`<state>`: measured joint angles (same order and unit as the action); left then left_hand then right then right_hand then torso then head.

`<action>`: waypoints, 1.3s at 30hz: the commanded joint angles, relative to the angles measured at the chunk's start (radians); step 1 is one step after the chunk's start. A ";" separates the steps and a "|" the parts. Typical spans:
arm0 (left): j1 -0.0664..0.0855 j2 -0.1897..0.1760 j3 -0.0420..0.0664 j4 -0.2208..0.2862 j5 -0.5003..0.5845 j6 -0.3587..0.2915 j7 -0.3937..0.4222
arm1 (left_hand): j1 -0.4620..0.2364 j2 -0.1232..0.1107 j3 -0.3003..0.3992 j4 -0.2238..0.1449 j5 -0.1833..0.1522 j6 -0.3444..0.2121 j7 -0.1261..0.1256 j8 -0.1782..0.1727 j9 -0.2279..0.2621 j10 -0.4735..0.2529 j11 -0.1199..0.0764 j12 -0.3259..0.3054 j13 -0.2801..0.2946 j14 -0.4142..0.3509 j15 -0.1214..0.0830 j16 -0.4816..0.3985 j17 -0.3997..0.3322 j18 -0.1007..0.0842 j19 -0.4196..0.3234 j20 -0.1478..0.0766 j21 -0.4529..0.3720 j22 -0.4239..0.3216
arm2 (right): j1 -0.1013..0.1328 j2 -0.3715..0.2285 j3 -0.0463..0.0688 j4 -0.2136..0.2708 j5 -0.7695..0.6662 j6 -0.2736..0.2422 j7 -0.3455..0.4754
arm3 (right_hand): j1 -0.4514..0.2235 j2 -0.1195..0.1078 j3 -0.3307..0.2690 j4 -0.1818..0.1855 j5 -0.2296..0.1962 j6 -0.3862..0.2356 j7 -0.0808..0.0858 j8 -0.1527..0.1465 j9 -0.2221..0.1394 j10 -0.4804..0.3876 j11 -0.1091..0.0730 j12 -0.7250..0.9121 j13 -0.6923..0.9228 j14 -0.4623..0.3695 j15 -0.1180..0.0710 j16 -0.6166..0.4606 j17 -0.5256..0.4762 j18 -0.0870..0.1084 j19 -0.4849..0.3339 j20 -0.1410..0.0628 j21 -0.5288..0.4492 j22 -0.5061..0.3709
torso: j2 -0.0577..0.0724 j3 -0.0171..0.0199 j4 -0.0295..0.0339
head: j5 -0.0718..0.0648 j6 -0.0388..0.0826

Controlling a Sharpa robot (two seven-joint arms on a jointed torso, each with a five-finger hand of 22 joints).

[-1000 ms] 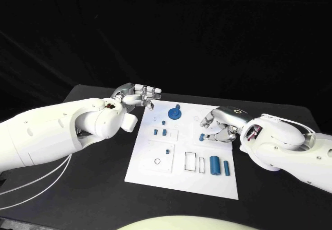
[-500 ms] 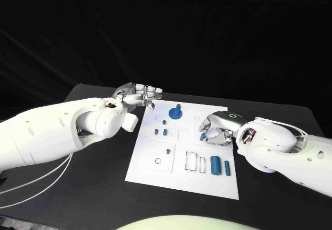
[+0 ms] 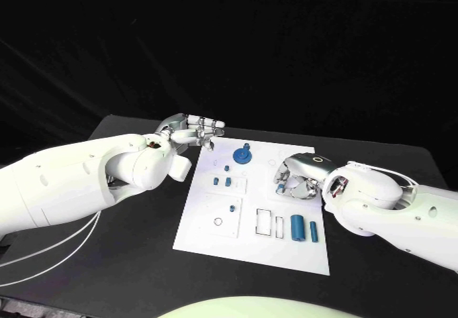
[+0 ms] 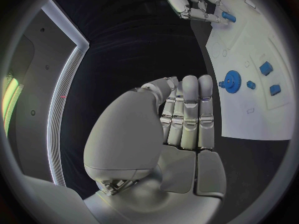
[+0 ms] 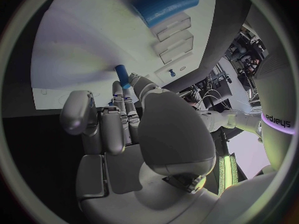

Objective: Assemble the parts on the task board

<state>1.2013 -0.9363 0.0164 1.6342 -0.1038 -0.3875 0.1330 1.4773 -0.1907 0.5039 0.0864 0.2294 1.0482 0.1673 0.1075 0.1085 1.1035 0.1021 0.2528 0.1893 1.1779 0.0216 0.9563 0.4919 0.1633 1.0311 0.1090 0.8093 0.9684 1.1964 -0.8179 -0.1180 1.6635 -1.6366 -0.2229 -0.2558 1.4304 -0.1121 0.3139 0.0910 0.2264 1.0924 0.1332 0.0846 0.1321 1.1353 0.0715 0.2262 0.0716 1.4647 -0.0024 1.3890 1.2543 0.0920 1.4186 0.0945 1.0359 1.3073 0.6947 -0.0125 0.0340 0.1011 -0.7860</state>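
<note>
Head view: peg (image 3: 278, 189) at right hand (image 3: 298, 177).

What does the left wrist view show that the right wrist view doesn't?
Left wrist view only: the left hand, its fingers together with nothing in them, off the board's edge, and the blue gear with small blue parts beside it.

Both wrist views: a big blue cylinder lying on the board beside empty rectangular slots.

Both: the white board and the right hand with a small blue peg at its fingertips.
</note>
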 commanded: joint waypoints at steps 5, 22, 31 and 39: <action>0.001 0.002 0.001 0.002 0.002 0.015 0.003 | -0.004 0.006 -0.001 -0.004 -0.002 -0.002 0.006 0.007 -0.001 -0.006 -0.001 0.006 0.001 -0.005 -0.001 -0.006 -0.001 0.019 -0.006 -0.001 -0.003 0.000 | -0.003 0.005 -0.002 -0.011 -0.034 0.019 -0.009 | 0.009 0.006 0.019 -0.004 -0.009 0.015 -0.002 0.006 0.003 0.017 -0.004 0.000 0.001 0.046 -0.009 0.008 0.002 -0.002 0.007 -0.003 0.012 0.128 | 0.000 -0.0001 0.0001 | 0.000 -0.001; 0.001 0.001 0.001 0.002 0.001 0.015 0.000 | -0.004 0.007 -0.001 -0.005 -0.002 -0.003 0.006 0.008 -0.002 -0.007 -0.001 0.008 0.001 -0.005 -0.001 -0.006 -0.001 0.019 -0.007 0.000 -0.004 -0.001 | -0.011 0.014 -0.005 -0.024 -0.065 0.039 -0.018 | 0.014 -0.002 0.038 -0.011 -0.007 0.026 -0.004 0.007 0.004 0.022 -0.005 -0.009 -0.001 0.046 -0.010 0.010 0.005 -0.004 0.009 -0.005 0.019 0.132 | 0.000 0.0000 -0.0006 | 0.000 -0.004; 0.001 0.001 0.001 0.002 0.001 0.014 -0.001 | -0.004 0.007 -0.001 -0.005 -0.002 -0.003 0.006 0.008 -0.002 -0.007 -0.001 0.008 0.001 -0.005 -0.001 -0.006 -0.001 0.019 -0.007 0.000 -0.004 -0.001 | -0.012 0.013 -0.005 -0.025 -0.065 0.056 -0.020 | 0.015 -0.005 0.045 -0.014 -0.006 0.032 -0.005 0.009 0.005 0.030 -0.007 -0.009 -0.001 0.046 -0.011 0.011 0.005 -0.005 0.010 -0.006 0.022 0.134 | -0.001 0.0001 -0.0005 | 0.000 -0.006; 0.001 0.001 0.001 0.002 0.001 0.012 -0.001 | -0.004 0.007 -0.001 -0.005 -0.002 -0.003 0.006 0.008 -0.002 -0.007 -0.001 0.008 0.001 -0.005 -0.001 -0.006 -0.001 0.019 -0.007 0.000 -0.004 -0.001 | -0.012 0.015 -0.006 -0.027 -0.066 0.066 -0.024 | 0.016 -0.007 0.053 -0.018 -0.003 0.038 -0.006 0.010 0.006 0.038 -0.008 -0.010 0.000 0.046 -0.013 0.011 0.004 -0.005 0.010 -0.007 0.023 0.135 | -0.001 0.0001 -0.0004 | -0.001 -0.005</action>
<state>1.2013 -0.9366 0.0164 1.6342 -0.1043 -0.3872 0.1288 1.4773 -0.1907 0.5039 0.0865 0.2294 1.0482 0.1673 0.1116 0.1086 1.1036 0.1021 0.2594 0.1889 1.1779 0.0216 0.9562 0.4921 0.1632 1.0311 0.1089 0.8093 0.9685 1.1906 -0.8026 -0.1186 1.6429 -1.6880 -0.2058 -0.2598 1.4391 -0.1179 0.3609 0.0720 0.2171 1.1265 0.1278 0.0884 0.1372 1.1610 0.0728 0.2163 0.0703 1.4647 -0.0094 1.3966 1.2584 0.0921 1.4228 0.0902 1.0552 1.3076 0.6938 -0.0122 0.0334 0.1006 -0.7919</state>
